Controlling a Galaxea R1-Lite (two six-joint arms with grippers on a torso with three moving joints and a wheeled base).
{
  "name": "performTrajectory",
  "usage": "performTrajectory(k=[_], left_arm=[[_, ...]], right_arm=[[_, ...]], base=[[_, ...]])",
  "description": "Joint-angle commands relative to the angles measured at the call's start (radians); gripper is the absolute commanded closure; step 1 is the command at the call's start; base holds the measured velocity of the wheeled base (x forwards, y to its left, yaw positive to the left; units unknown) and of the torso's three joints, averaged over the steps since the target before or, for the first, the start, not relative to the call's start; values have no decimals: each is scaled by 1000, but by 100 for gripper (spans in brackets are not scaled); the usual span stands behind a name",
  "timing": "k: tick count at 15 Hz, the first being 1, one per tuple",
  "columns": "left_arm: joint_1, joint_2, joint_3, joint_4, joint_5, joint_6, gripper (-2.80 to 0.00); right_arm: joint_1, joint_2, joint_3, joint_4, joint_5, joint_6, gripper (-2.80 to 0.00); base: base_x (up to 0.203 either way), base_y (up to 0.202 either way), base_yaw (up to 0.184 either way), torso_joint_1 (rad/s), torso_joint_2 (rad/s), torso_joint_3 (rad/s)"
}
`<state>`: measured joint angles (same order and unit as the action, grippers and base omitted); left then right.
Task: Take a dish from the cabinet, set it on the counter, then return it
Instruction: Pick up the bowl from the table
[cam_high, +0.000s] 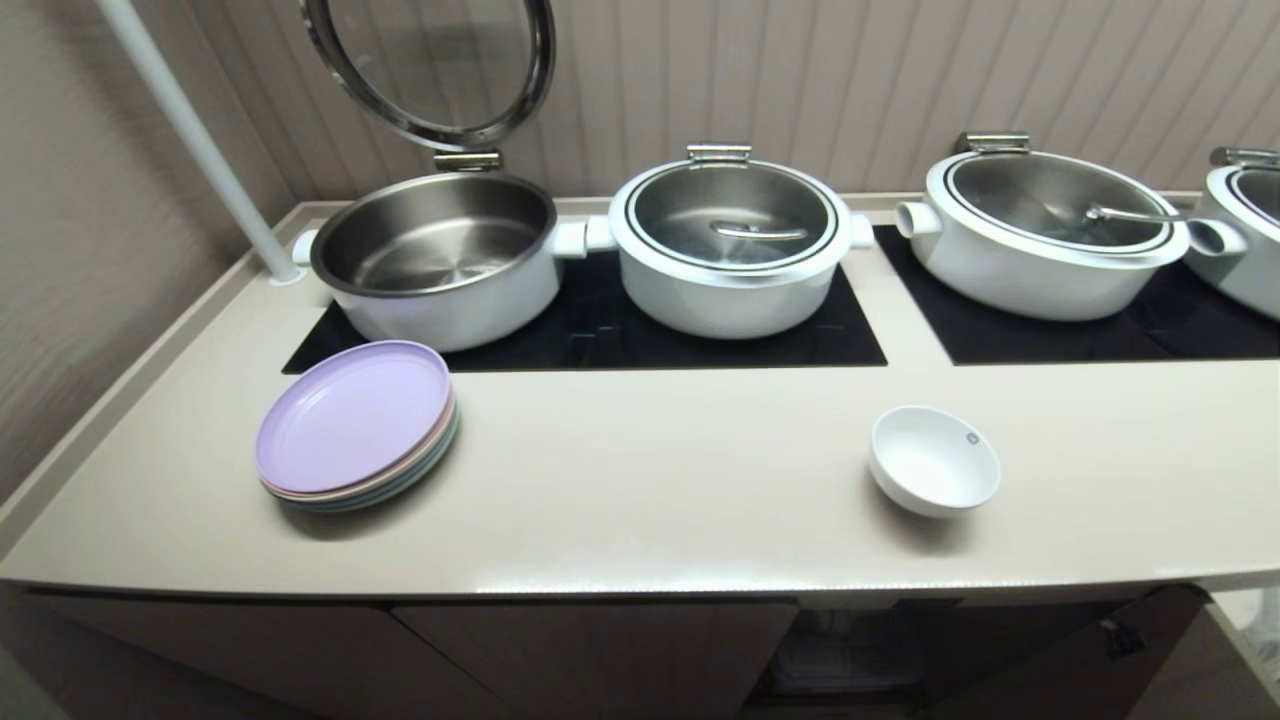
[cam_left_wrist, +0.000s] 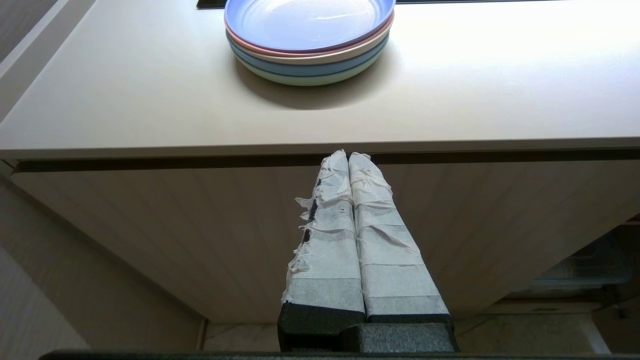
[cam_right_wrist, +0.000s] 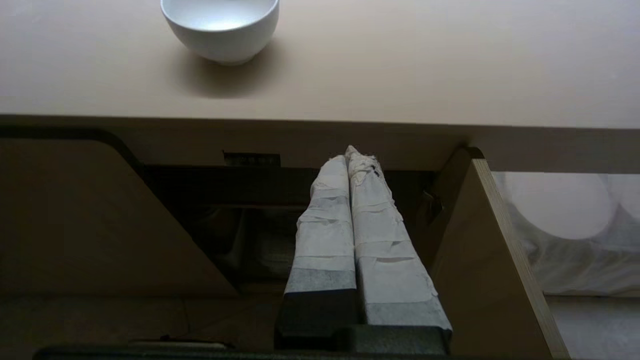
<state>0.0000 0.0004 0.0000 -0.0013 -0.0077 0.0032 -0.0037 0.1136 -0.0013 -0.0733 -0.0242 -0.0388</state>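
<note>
Right gripper (cam_right_wrist: 348, 154) has its two tape-wrapped fingers pressed flat together with nothing between them, and it sits low in front of the cabinet (cam_right_wrist: 100, 220), below the counter's front edge, aimed at the dark opening between a closed door on the left and a swung-open one on the right. Left gripper (cam_left_wrist: 348, 156) is the same deal, fingers pinched together and empty, parked in front of a closed ribbed door under the stack of pastel plates (cam_left_wrist: 308, 40). Neither arm shows up in the head view. So the dish (cam_high: 934, 460) is out on the counter (cam_high: 640, 480), standing upright and empty, toward the right side near the front edge, well apart from the plates (cam_high: 355, 425) on the left. Behind it are the black cooktop panels with white pots (cam_high: 733, 245) on them, and the leftmost pot (cam_high: 440, 258) has its lid (cam_high: 430, 70) flipped up.
</note>
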Motion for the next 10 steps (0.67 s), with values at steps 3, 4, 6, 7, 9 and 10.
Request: performTrajectory(k=[3,4,6,7,9,10], left_arm=[[0,0,0,0,0,0,0],[0,0,0,0,0,0,0],[0,0,0,0,0,0,0],[0,0,0,0,0,0,0],[0,0,0,0,0,0,0],[0,0,0,0,0,0,0]], right_arm=[[-2,-114,1,67,1,2,0],[-1,-114,1,67,3,11,0],[-1,-114,1,67,0,20,0],[-1,-114,1,67,0,19,0],[-1,-114,1,67,0,22,0],[-1,-114,1,67,0,31,0]], base=[[0,0,0,0,0,0],[0,0,0,0,0,0],[0,0,0,0,0,0],[0,0,0,0,0,0],[0,0,0,0,0,0],[0,0,0,0,0,0]])
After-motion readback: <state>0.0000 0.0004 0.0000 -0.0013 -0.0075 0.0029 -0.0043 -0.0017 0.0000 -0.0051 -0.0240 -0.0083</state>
